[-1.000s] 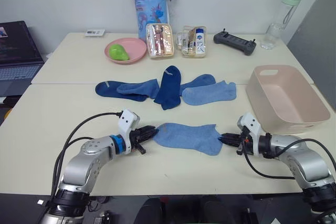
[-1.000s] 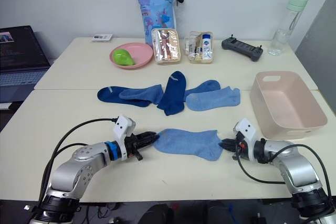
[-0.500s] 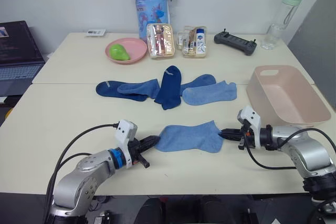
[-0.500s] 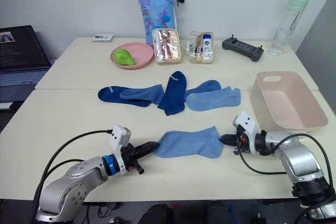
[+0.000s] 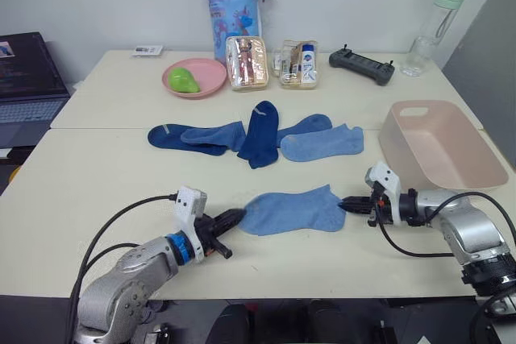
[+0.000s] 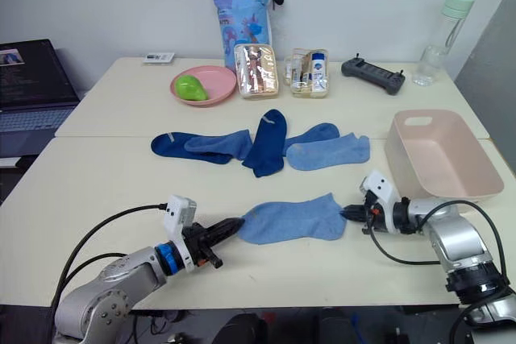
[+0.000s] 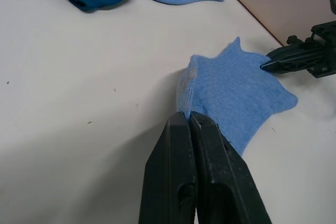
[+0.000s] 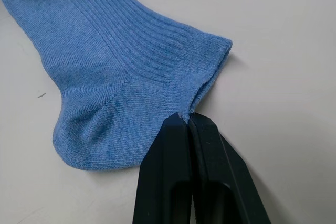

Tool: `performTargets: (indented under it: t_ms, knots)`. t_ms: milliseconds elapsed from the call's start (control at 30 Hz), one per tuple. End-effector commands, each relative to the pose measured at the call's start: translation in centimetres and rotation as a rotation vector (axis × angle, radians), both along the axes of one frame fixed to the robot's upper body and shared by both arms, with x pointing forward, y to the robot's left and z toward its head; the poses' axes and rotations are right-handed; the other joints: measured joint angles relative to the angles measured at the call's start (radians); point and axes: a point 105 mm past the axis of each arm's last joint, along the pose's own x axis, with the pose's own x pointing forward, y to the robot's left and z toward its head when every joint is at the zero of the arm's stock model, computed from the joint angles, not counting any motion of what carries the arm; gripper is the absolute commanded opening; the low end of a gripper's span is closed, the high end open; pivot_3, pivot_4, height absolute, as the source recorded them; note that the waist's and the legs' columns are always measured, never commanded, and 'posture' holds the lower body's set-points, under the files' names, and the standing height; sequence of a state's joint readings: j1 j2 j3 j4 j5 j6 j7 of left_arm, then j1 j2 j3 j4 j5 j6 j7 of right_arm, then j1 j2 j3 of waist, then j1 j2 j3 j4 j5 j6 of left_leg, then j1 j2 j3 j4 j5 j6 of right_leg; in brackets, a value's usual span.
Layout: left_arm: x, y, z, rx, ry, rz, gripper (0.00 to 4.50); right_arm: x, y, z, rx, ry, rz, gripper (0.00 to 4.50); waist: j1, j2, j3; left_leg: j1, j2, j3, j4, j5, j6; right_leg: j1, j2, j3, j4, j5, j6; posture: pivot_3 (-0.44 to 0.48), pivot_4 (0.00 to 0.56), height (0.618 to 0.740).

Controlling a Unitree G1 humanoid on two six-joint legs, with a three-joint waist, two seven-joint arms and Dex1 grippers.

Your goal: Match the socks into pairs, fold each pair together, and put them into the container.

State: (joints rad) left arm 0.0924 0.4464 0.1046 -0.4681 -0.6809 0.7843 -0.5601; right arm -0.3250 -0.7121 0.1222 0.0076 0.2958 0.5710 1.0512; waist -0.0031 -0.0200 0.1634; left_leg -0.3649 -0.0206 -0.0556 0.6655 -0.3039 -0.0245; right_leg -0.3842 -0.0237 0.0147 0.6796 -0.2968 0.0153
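A medium blue sock (image 5: pixel 292 210) lies flat near the table's front edge, stretched between my two grippers. My left gripper (image 5: pixel 234 217) is shut on its left end, and the pinched fabric (image 7: pixel 231 98) shows in the left wrist view. My right gripper (image 5: pixel 345 205) is shut on its cuff end (image 8: pixel 115 61). Farther back lies a row of several socks: a dark navy one (image 5: pixel 260 133), a navy one (image 5: pixel 173 136) and a light blue one (image 5: pixel 322 144). The pale pink container (image 5: pixel 439 151) stands at the right, just behind my right gripper.
At the back stand a pink plate (image 5: pixel 193 78) with a green fruit, two clear boxes (image 5: pixel 246 62), a blue patterned bag (image 5: pixel 230 6), a black controller (image 5: pixel 360 66) and a bottle (image 5: pixel 435 30). A laptop (image 5: pixel 24 78) sits off the table's left.
My left gripper has drawn back toward the front edge, pulling the sock's left end with it. My right gripper has moved slightly away from me, still holding the cuff end.
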Motion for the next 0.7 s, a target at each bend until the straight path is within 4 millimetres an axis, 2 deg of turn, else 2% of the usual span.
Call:
performTargets:
  t_ms: [33, 200, 433, 467, 533, 700]
  knots:
    - [0.1, 0.3, -0.1, 0.051, -0.022, -0.004, 0.04, 0.1, -0.6, 0.8, -0.013, -0.028, 0.009, 0.00, 0.000, 0.000, 0.000, 0.000, 0.000, 0.000, 0.000, 0.000, 0.000, 0.000, 0.000, 0.000, 0.000, 0.000, 0.000, 0.000, 0.150, 0.740]
    - [1.4, 0.6, -0.1, 0.060, -0.040, 0.029, 0.04, -0.7, -0.1, 0.8, 0.005, -0.007, 0.035, 0.00, 0.001, 0.000, 0.000, 0.000, 0.000, 0.000, 0.000, 0.000, 0.000, 0.000, 0.000, 0.000, 0.000, 0.000, 0.000, 0.000, 0.150, 0.740]
    - [1.5, 0.2, 0.5, 0.039, -0.064, 0.008, 0.04, -0.3, 0.0, 1.3, 0.025, -0.043, 0.005, 0.00, 0.000, 0.000, 0.000, 0.000, 0.000, 0.000, 0.000, 0.000, 0.000, 0.000, 0.000, 0.000, 0.000, 0.000, 0.000, 0.000, 0.150, 0.740]
    - [1.5, 0.3, 0.6, 0.038, -0.068, 0.011, 0.41, -0.1, -0.1, 1.7, 0.037, -0.061, -0.003, 0.48, 0.000, 0.000, 0.000, 0.000, 0.000, 0.000, 0.000, 0.000, 0.000, 0.000, 0.000, 0.000, 0.000, 0.000, 0.000, 0.000, 0.150, 0.740]
    - [1.5, 0.6, 1.1, 0.038, -0.087, 0.014, 0.83, 0.2, 0.0, 2.8, 0.059, -0.109, -0.017, 0.95, 0.000, 0.000, 0.000, 0.000, 0.000, 0.000, 0.000, 0.000, 0.000, 0.000, 0.000, 0.000, 0.000, 0.000, 0.000, 0.000, 0.150, 0.740]
    - [2.1, 1.4, 3.2, 0.083, -0.193, -0.002, 2.38, 0.2, 1.4, 5.3, 0.109, -0.202, 0.018, 2.69, 0.000, 0.000, 0.000, 0.000, 0.000, 0.000, 0.000, 0.000, 0.000, 0.000, 0.000, 0.000, 0.000, 0.000, 0.000, 0.000, 0.150, 0.740]
